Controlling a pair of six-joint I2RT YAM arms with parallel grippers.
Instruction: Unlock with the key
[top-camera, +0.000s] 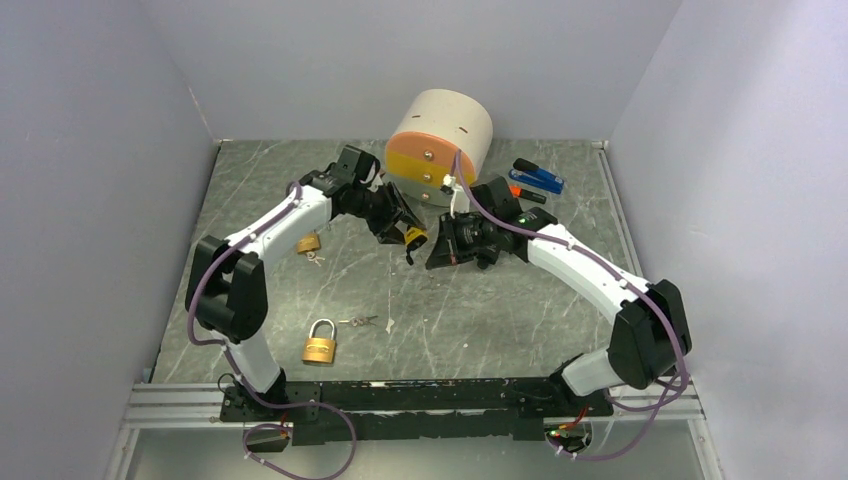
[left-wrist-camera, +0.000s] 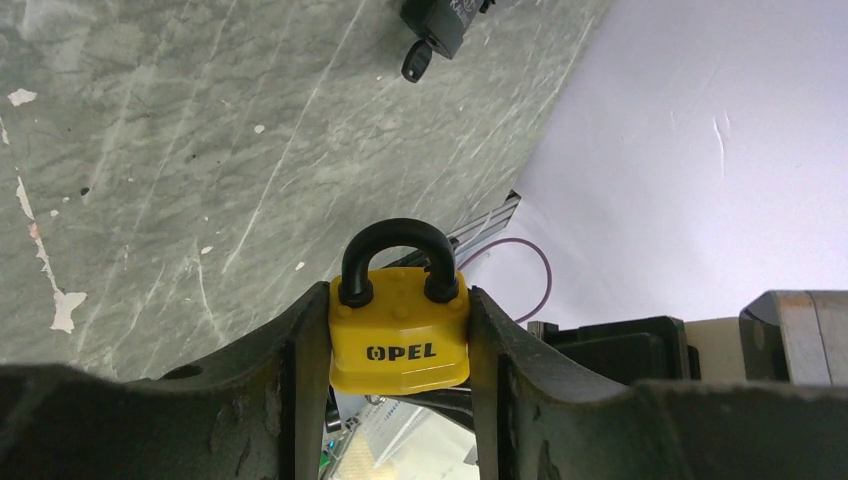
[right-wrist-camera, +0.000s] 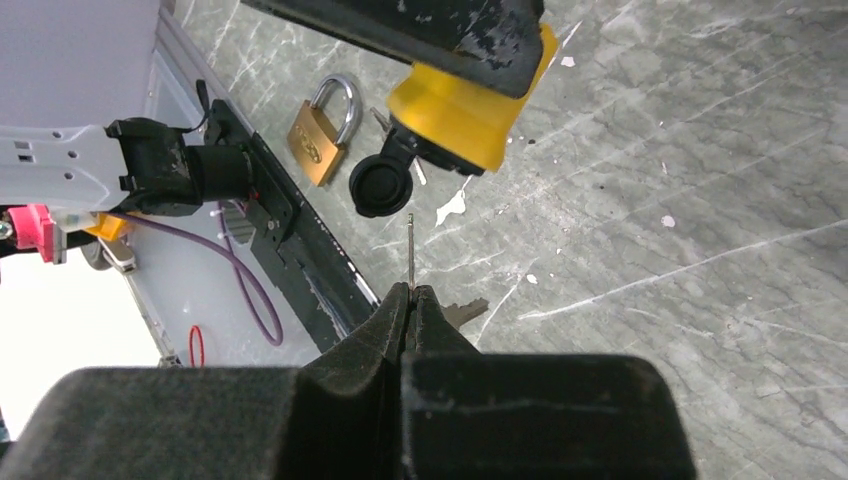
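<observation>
OPEL-marked yellow padlock (left-wrist-camera: 400, 345) is clamped by its sides between the jaws of the left gripper (left-wrist-camera: 398, 300). It is held in the air above the middle of the grey marbled desk (top-camera: 500, 320), its black shackle (left-wrist-camera: 396, 240) sticking out past the fingertips. Facing it, the right gripper (right-wrist-camera: 410, 292) has its jaws pressed together on the key (right-wrist-camera: 411, 250). The thin blade stands out from the fingertips and points toward the underside of the yellow padlock, apart from it. A round black cap (right-wrist-camera: 381, 186) hangs from the lock's lower end just beside the blade's tip, close to its line; the keyhole itself is out of sight. On the desk below, a brass padlock (top-camera: 320, 343) lies near the near edge, left of centre, with loose keys (top-camera: 358, 321) just beside it. A second brass padlock (top-camera: 308, 243) rests toward the left edge, beside the left arm. A beige drum (top-camera: 440, 140) with an orange and yellow face stands at the far edge behind both grippers. A blue and black tool and an orange and black one, too small to identify, lie toward the far right corner. Pale walls close in the desk on three sides.
</observation>
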